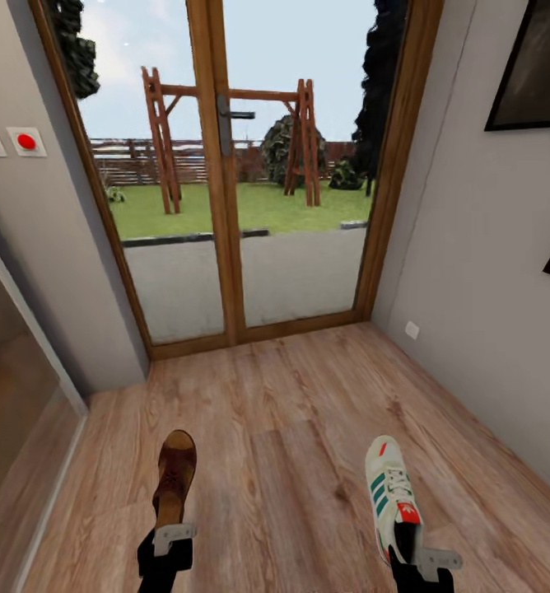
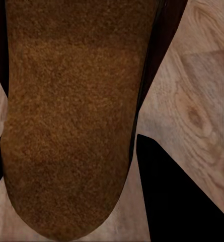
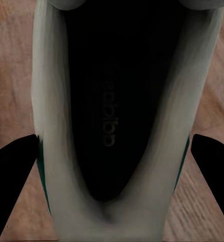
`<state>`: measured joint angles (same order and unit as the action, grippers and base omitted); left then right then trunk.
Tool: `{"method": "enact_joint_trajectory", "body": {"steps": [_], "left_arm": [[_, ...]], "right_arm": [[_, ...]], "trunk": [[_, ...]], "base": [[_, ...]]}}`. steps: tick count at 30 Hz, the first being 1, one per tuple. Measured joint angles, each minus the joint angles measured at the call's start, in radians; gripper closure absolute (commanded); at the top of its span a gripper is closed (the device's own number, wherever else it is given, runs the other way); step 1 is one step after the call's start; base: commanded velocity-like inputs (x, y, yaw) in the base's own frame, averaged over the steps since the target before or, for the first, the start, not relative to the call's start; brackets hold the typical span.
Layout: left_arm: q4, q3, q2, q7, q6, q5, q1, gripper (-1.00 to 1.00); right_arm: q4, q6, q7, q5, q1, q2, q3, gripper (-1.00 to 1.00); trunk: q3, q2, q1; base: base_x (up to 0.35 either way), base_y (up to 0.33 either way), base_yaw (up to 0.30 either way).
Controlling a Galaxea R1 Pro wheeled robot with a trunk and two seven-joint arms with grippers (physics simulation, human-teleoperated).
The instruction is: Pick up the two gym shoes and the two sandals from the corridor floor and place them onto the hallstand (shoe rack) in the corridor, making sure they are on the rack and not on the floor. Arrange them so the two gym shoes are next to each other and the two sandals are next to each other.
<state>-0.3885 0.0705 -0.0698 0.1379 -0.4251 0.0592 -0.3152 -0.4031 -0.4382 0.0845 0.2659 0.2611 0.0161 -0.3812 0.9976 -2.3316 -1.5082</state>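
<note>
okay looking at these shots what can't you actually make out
- Left gripper: the head view's bottom edge cuts the arm off; the sandal heel covers its fingertips.
- Right gripper: half hidden behind the gym shoe heel in the head view.
- Shoe's insole lettering: dim, only just readable in the right wrist view.

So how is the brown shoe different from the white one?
The sandal is dark brown with a fuzzy tan footbed, while the gym shoe is white with green stripes, laces and a red tongue patch. The sandal is open at the back; the gym shoe is closed around a dark inside. The sandal is at the left gripper, the gym shoe at the right gripper. Both point toward the glass door, each held at its heel.
</note>
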Motion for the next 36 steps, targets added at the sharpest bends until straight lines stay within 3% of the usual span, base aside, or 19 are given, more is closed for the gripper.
{"method": "enact_joint_trajectory", "body": {"steps": [36], "left_arm": [[0.021,0.009,0.002,-0.012,-0.013,0.001,0.003,1.0]], "right_arm": [[0.005,-0.006,0.0,-0.002,0.0,-0.003,0.0,1.0]], "trunk": [[0.0,0.0,0.0]], "base": [[0.0,0.0,-0.3]]}}
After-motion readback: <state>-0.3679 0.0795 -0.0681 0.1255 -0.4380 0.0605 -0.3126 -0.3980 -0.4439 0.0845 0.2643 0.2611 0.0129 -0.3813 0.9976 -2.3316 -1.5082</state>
